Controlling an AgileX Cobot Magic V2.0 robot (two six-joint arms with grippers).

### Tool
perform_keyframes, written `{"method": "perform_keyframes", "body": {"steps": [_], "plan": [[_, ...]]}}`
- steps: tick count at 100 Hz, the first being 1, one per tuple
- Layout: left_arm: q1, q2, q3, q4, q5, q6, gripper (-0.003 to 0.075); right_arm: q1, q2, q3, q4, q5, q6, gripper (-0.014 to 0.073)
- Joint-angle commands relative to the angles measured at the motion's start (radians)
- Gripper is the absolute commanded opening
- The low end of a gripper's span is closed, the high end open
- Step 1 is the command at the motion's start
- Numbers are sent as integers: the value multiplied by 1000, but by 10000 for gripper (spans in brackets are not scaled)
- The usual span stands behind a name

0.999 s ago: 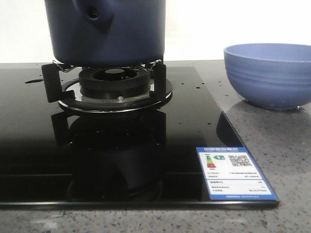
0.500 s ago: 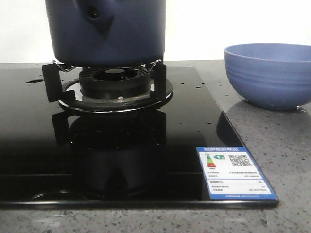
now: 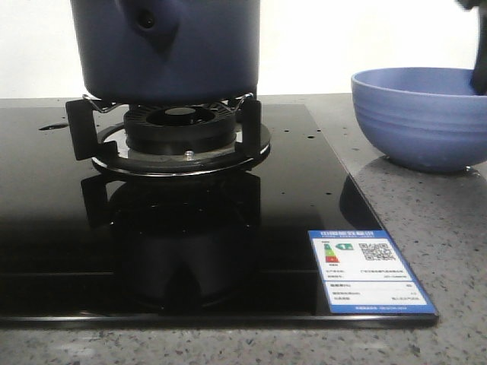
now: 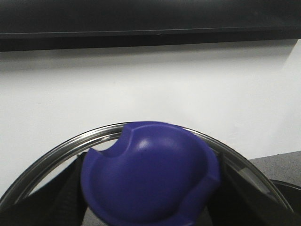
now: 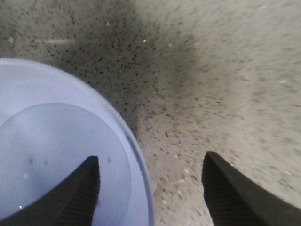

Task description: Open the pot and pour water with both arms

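Front view: the pot (image 3: 167, 49) sits on the burner stand (image 3: 179, 133) of the black glass hob (image 3: 175, 228), far left of centre, its stubby handle pointing toward the camera and slightly left. The periwinkle bowl (image 3: 420, 115) stands on the speckled surface (image 3: 456, 251) to the right. A dark shape at the far right edge above the bowl, absent from the earlier front frames, is probably the right arm arriving; pot, bowl and hob sit as they did.

Left wrist view: the left tool (image 4: 150, 207) holds the lid (image 4: 70, 150) by its purple knob (image 4: 148, 176), dark fingers (image 4: 66, 193) closed on either side, the steel rim arcing behind against the white wall. So the pot looks already opened.

Right wrist view: the right tool (image 5: 150, 188) is spread wide and empty, one finger over the bowl's interior, the other over bare surface, straddling the rim.

The pot lies to the left of the right tool, so reaching the handle means travelling left; that free arm seems set to take the bowl instead.
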Motion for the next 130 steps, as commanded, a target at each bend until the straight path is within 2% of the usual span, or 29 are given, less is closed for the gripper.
{"method": "perform_keyframes", "body": {"steps": [1, 6, 13, 25, 32, 54, 68, 99, 130], "plan": [[3, -21, -38, -11, -110, -1, 362, -13, 8, -38, 29, -19, -23, 416], [3, -18, -38, -11, -113, -1, 362, -13, 23, -38, 29, -16, -23, 400], [3, -14, -38, -11, -112, -1, 362, -13, 33, -38, 29, -9, -25, 311], [3, -7, -38, -11, -118, -1, 362, -13, 35, -38, 27, -7, -31, 48], [3, -4, -38, -11, -124, -1, 362, -13, 33, -38, 27, -4, -34, -68], [3, 5, -38, -11, -125, -1, 362, -13, 4, -57, 67, 7, -86, -62], [20, 5, -34, -11, -126, -1, 362, -5, 2, -156, 93, 76, -95, -62], [109, 5, -26, -11, -83, -1, 362, 84, 63, -510, 120, 204, -95, -60], [127, 5, -26, -11, -71, -1, 362, 222, 223, -876, 175, 204, -95, -60]]}}
